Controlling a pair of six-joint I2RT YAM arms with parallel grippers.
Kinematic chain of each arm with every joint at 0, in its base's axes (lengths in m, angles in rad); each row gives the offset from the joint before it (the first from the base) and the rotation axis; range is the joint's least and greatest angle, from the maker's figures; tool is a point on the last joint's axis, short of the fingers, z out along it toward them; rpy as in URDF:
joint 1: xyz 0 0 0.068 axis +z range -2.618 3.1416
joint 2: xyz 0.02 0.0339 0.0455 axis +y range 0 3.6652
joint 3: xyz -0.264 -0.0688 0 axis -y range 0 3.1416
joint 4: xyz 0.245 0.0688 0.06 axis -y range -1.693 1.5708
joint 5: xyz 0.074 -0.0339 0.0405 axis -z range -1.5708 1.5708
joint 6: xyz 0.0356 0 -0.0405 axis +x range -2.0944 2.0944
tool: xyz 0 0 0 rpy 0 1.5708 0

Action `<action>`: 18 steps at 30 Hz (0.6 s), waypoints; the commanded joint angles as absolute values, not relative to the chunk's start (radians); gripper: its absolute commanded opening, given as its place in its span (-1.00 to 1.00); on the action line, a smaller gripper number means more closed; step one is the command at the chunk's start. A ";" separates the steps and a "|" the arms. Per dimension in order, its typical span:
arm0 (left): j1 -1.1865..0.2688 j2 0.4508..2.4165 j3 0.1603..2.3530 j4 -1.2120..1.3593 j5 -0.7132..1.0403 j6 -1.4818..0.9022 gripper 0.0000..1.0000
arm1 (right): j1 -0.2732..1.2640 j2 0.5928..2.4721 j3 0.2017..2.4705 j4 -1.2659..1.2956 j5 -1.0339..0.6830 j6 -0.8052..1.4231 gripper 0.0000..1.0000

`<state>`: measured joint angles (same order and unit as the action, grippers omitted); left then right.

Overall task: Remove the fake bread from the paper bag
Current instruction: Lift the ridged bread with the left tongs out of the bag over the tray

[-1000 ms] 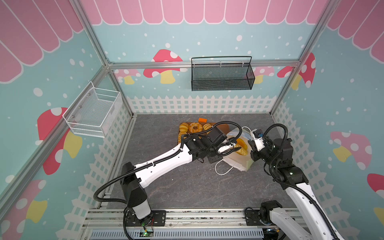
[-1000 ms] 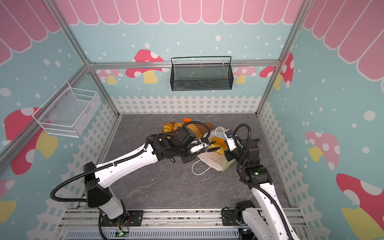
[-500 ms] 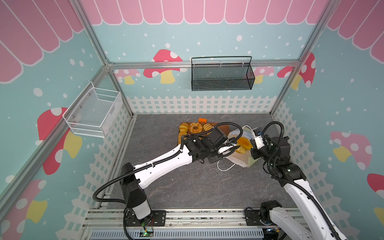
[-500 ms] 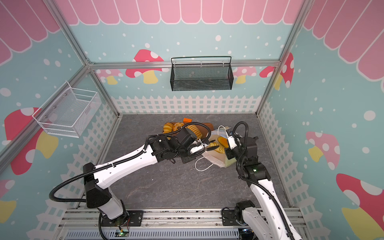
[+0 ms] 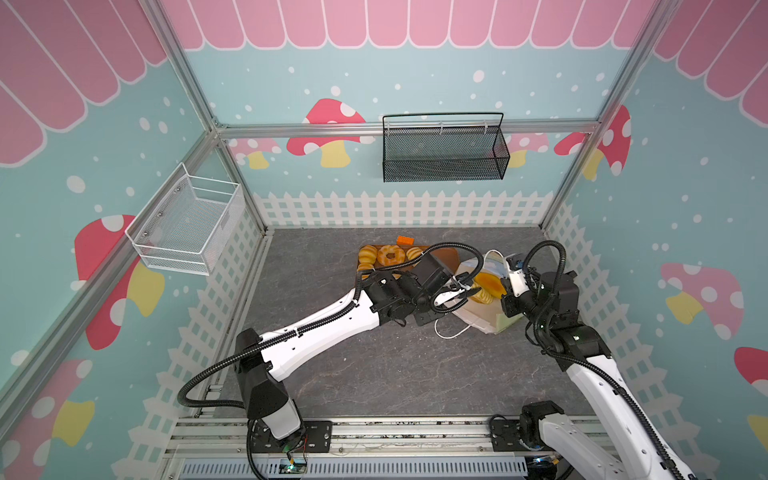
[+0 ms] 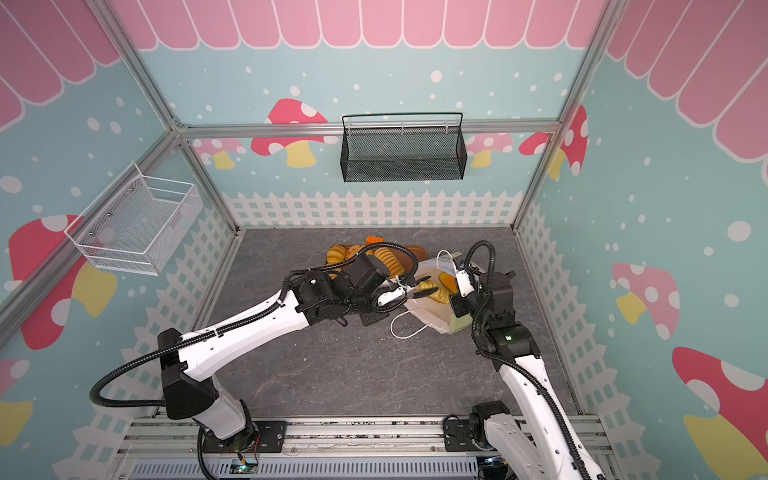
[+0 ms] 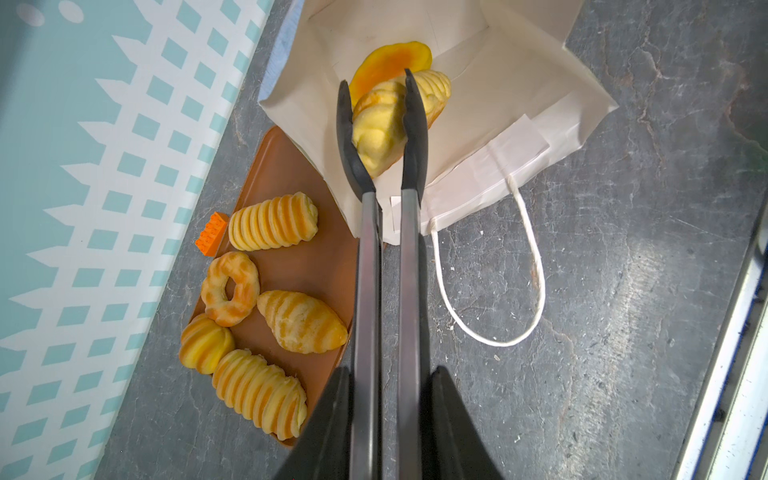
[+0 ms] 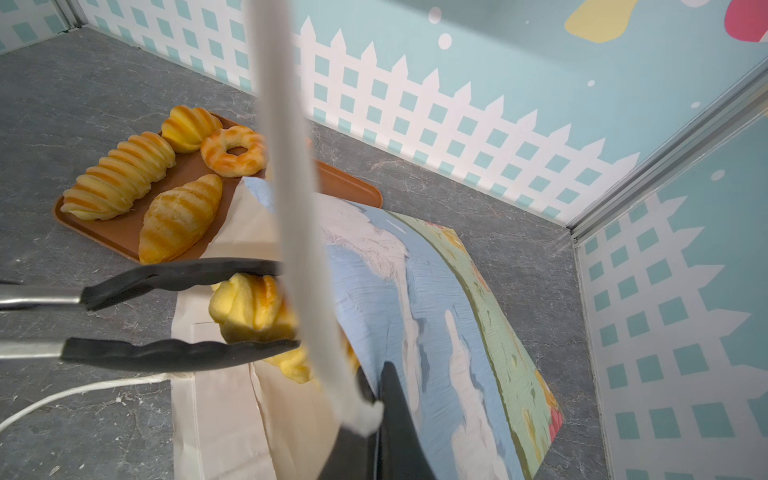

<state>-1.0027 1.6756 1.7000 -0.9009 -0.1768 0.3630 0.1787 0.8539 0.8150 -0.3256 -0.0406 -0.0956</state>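
The paper bag (image 5: 478,322) (image 6: 432,320) (image 7: 498,83) (image 8: 415,291) lies on its side with its mouth towards the left arm. My left gripper (image 5: 441,291) (image 6: 376,291) (image 7: 390,370) is shut on metal tongs (image 7: 409,266) (image 8: 166,276). Their black tips pinch a ridged yellow piece of fake bread (image 7: 382,124) (image 8: 249,309) (image 5: 484,296) in the bag's mouth. A second, orange-topped piece (image 7: 390,62) lies deeper inside. My right gripper (image 5: 514,276) (image 6: 459,276) (image 8: 374,388) is shut on the bag's upper rim by its white cord handle (image 8: 291,166) and holds it up.
An orange-brown tray (image 7: 316,266) (image 5: 446,255) (image 8: 120,232) beside the bag holds several pastries: long rolls (image 7: 272,222), a doughnut (image 7: 230,289), a croissant (image 7: 301,320), a bun (image 7: 205,343). A small orange brick (image 7: 212,232) lies behind it. The bag's other handle (image 7: 536,282) trails on the floor.
The tong tips have risen slightly in the bag's mouth. My right gripper has shifted slightly backwards with the bag's upper rim.
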 commanded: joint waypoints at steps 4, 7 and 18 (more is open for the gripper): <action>-1.000 1.618 1.738 -0.864 -0.210 0.374 -1.00 | 0.183 0.895 0.856 -0.317 -0.001 -0.072 -1.00; -0.997 1.602 1.742 -0.864 -0.214 0.376 -1.00 | 0.183 0.925 0.867 -0.316 0.023 -0.065 -1.00; -0.972 1.584 1.758 -0.864 -0.207 0.379 -1.00 | 0.183 0.960 0.863 -0.296 0.028 -0.054 -1.00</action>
